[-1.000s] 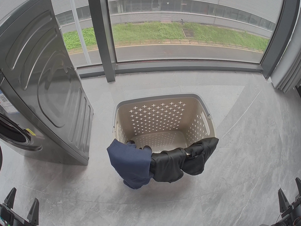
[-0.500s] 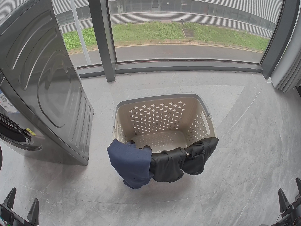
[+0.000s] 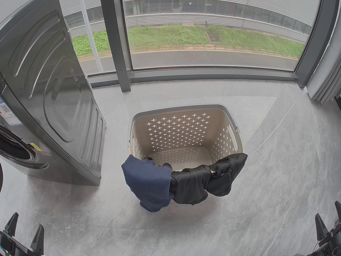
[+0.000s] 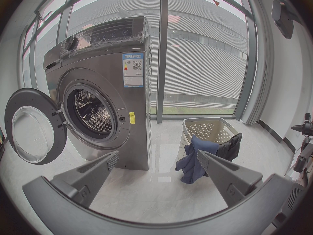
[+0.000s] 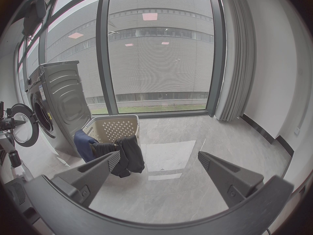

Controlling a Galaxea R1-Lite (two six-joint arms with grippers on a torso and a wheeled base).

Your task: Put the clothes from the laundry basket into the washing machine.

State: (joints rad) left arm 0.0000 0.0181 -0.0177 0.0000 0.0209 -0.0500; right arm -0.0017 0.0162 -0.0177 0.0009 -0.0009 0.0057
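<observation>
Left gripper (image 4: 156,153) and right gripper (image 5: 158,154) both sit spread wide, empty; navy garment (image 3: 149,182) and black garment (image 3: 191,187) drape the near rim of the laundry basket (image 3: 184,128), right of the washing machine (image 3: 53,89).

In my head view the left edge cuts off the tall grey steel washing machine (image 3: 53,89), leaving a sliver of its round drum opening (image 3: 14,150). The navy blue cloth (image 3: 149,182) and the crumpled black clothes (image 3: 202,182) hide the near rim of the beige perforated plastic laundry basket (image 3: 177,128). I cannot tell whether the black is one garment or two. The bottom edge cuts my left gripper (image 3: 27,223) and right gripper (image 3: 327,210) down to dark tips. The machine's white label (image 4: 132,70) is too small to read.
</observation>
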